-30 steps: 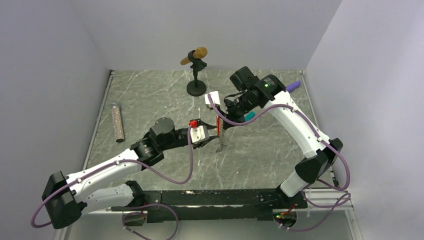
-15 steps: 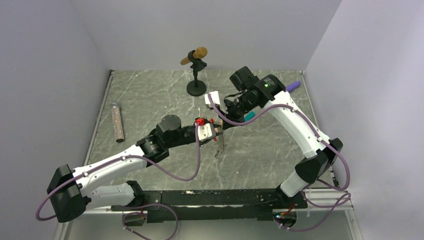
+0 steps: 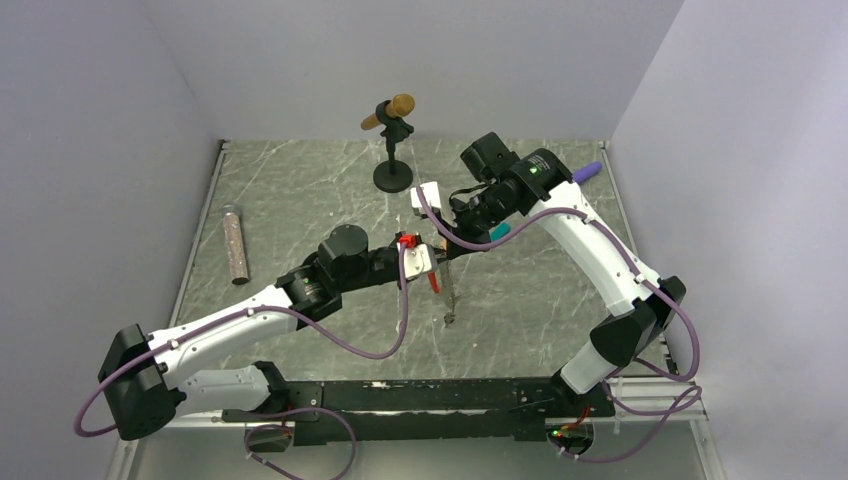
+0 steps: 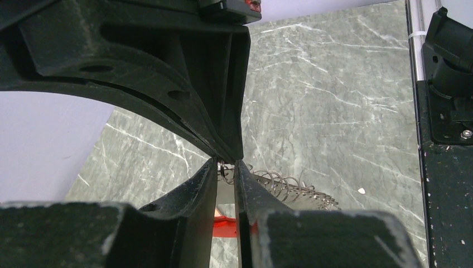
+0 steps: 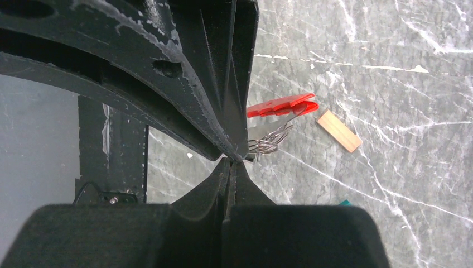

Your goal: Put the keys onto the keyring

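Observation:
The keyring hangs between my two grippers above the table: its red clip [image 3: 433, 283] and thin silvery chain [image 3: 449, 305] dangle below them. My left gripper [image 3: 432, 265] is closing on a wire ring of the chain [image 4: 226, 167]; the coiled chain [image 4: 284, 187] runs to the right and the red clip [image 4: 226, 228] shows under the fingers. My right gripper [image 3: 441, 245] is shut, with the chain's rings [image 5: 265, 146] at its tips and the red clip [image 5: 281, 106] just beyond. I cannot make out the keys with black heads.
A tan block [image 5: 339, 130] and a teal block [image 5: 346, 202] lie on the marble table [image 3: 300, 200]; the teal one also shows in the top view [image 3: 500, 232]. A microphone on a black stand [image 3: 393, 140], a tube [image 3: 235, 243] and a purple object [image 3: 588, 171] stand farther off.
My left gripper has moved right towards the right gripper and is closing on the chain. The red clip and chain now hang lower and to the right.

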`<state>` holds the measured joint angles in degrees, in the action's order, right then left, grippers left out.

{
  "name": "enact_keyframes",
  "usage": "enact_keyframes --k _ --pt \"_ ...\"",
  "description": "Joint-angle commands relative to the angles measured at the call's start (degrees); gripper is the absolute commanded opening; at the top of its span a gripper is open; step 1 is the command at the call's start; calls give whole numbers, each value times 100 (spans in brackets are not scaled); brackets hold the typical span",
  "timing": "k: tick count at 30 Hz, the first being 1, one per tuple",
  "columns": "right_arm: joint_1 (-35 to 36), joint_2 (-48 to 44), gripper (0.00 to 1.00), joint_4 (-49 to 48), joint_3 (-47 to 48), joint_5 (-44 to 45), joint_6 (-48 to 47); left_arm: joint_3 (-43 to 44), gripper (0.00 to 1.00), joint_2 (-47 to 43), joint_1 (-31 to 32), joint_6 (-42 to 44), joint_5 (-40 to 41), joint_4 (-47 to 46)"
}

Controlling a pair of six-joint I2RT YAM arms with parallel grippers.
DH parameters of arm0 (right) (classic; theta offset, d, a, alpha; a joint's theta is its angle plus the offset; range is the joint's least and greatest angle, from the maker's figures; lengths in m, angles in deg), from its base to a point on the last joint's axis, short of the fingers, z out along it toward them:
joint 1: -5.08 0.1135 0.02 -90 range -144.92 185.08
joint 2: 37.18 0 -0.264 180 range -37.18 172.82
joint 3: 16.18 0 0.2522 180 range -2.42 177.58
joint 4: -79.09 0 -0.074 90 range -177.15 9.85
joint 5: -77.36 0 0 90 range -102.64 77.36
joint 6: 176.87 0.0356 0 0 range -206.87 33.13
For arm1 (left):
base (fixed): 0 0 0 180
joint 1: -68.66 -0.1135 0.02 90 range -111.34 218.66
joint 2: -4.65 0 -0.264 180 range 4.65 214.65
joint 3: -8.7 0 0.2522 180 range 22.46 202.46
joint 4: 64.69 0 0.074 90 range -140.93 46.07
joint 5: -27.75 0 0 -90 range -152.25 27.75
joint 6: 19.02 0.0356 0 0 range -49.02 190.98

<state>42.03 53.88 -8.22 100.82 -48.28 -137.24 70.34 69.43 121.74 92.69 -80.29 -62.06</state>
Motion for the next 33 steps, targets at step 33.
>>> enact_keyframes --k 33 --pt "-43 -245 34 -166 208 -508 175 -304 0 -384 -4 -581 428 -658"
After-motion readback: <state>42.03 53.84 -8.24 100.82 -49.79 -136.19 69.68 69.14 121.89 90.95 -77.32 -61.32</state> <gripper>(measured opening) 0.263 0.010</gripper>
